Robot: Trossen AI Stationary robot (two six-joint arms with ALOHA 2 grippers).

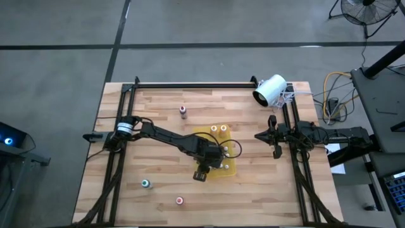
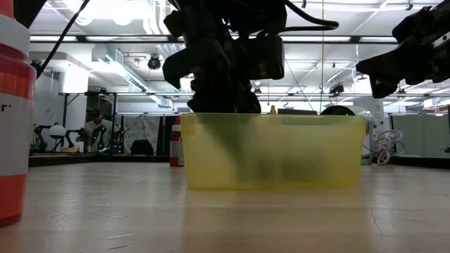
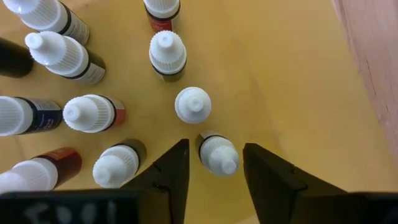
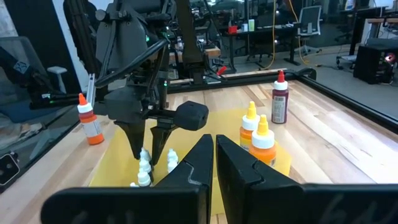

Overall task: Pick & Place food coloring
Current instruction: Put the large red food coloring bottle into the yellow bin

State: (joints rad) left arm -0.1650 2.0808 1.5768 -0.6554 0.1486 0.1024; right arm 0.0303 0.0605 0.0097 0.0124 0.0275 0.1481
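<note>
Here a white-capped bottle (image 3: 217,154) stands between the left gripper's (image 3: 214,165) parted fingers.

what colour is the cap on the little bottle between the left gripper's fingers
White; the bottle between the left gripper fingers shows best in the left wrist view.

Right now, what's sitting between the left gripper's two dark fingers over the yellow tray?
One small white-capped food coloring bottle stands between the left gripper's fingers, bare gaps either side, on the yellow tray; the left wrist view shows it.
</note>
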